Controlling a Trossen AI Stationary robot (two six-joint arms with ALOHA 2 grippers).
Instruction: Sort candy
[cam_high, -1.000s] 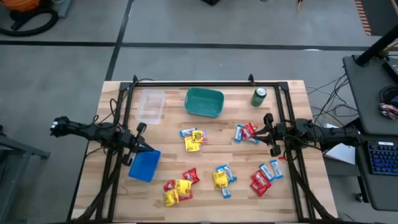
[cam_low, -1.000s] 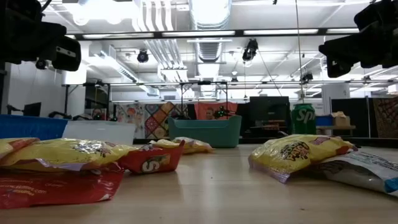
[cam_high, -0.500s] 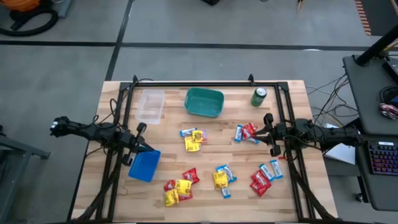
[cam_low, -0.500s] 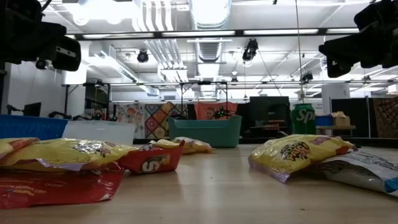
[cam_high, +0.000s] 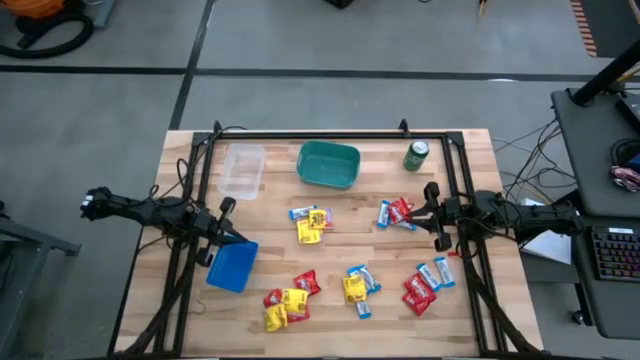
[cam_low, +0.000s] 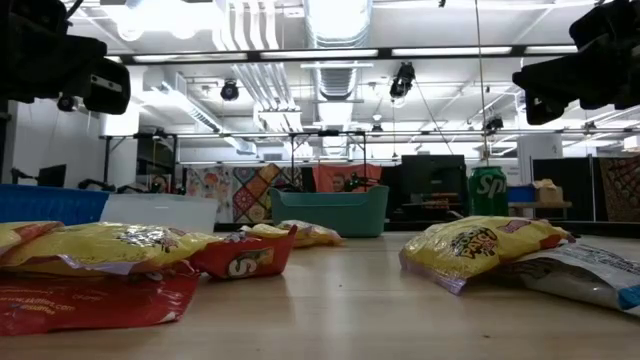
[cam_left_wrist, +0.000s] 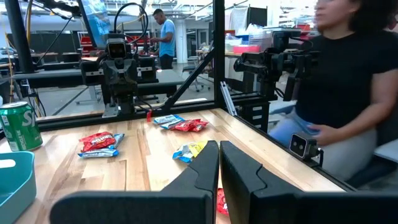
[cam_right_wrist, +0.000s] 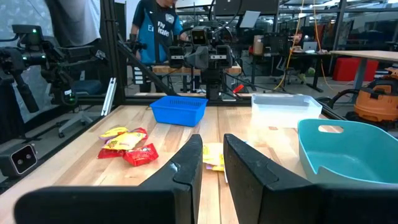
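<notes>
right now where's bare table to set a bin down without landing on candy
Bare wood lies along the far edge right of the green can, in the left near corner beside the blue bin, and between the clear tub and the teal bin. The middle and right near area is crowded with candy.

— What sort of place is this?
— A robotics lab: exposed ceiling ducts (cam_low: 335, 40) above the wooden table (cam_high: 330, 310), more robot rigs (cam_left_wrist: 118, 68) behind it, a shop vacuum (cam_right_wrist: 376, 102) nearby.
</notes>
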